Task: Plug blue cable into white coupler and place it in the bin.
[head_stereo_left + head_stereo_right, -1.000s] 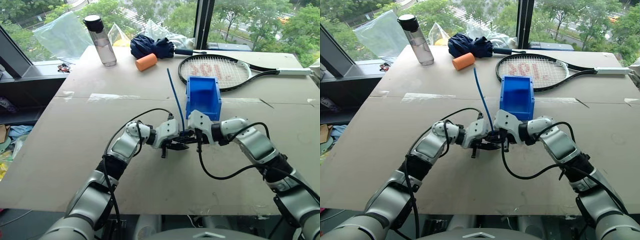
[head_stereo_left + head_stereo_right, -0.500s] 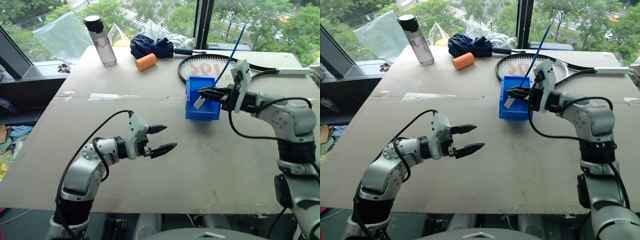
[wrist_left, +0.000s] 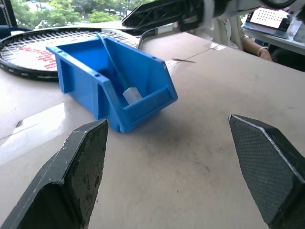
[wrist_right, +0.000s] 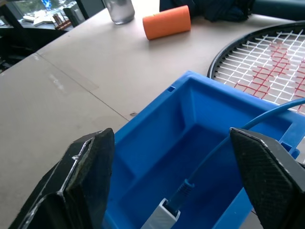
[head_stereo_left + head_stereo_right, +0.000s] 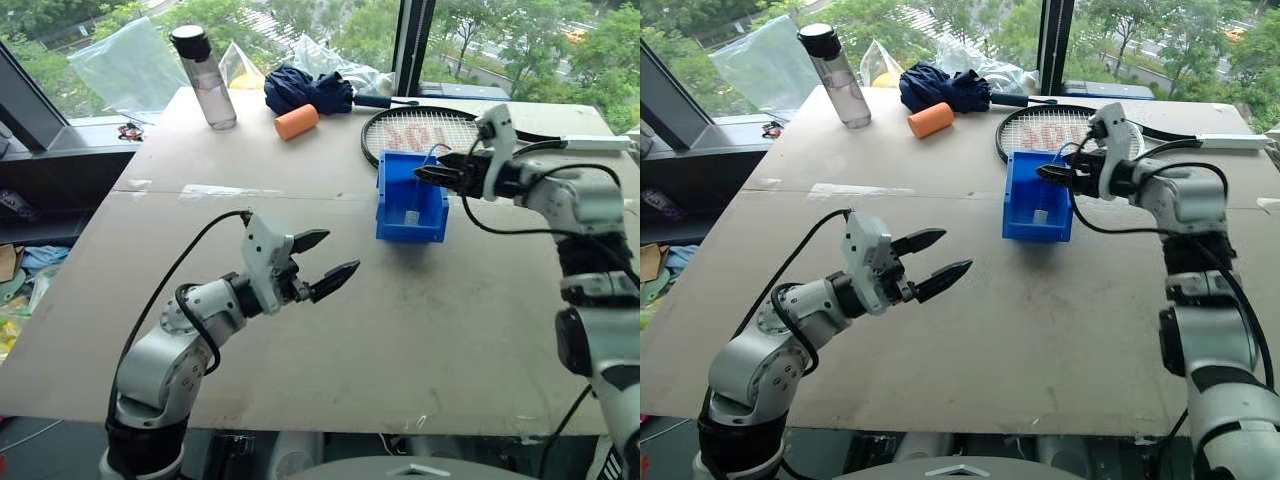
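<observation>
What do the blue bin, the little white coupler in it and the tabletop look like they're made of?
The bin: moulded plastic, smooth with a slight sheen, crisp ribs.
The white coupler: probably hard plastic, pale and boxy.
The table: likely fibreboard or cardboard sheets, matte brown, with a seam.

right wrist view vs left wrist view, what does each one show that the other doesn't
Right wrist view alone: the orange cylinder, the bottle's base, and the blue cable plugged into the white coupler, seen from above. Left wrist view alone: the bin's lowered front lip, with the right gripper open above it. Both: the bin with cable and coupler inside, the racket, the table, and each arm's own open fingers.
</observation>
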